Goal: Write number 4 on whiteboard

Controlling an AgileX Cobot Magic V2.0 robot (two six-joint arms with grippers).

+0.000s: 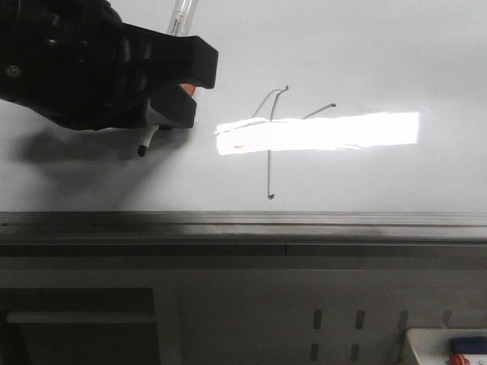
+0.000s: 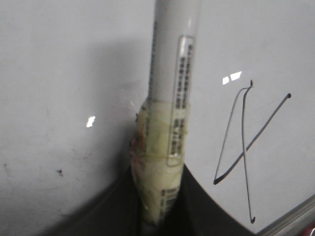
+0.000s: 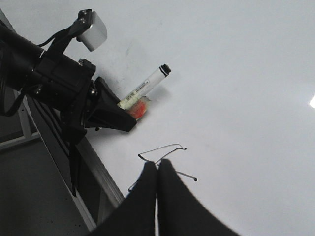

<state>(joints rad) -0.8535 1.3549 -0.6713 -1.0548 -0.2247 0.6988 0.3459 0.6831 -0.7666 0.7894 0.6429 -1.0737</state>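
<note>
The whiteboard [image 1: 342, 46] fills the front view, with a grey edge strip [image 1: 243, 220] toward me. The number 4 [image 1: 271, 152] is drawn at its middle in thin dark strokes, partly washed out by a bright reflection; it also shows in the left wrist view [image 2: 243, 147] and the right wrist view [image 3: 162, 147]. My left gripper [image 1: 179, 95] is shut on a white marker [image 2: 172, 73] wrapped in yellowish tape, tip [image 1: 141, 150] down near the board, left of the 4. My right gripper [image 3: 157, 164] is shut and empty, above the 4.
A bright rectangular light reflection [image 1: 319, 131] lies across the board. Below the board's edge is a grey frame with slots [image 1: 335, 319]. A white tray holding a blue thing [image 1: 453, 346] sits at the front right corner.
</note>
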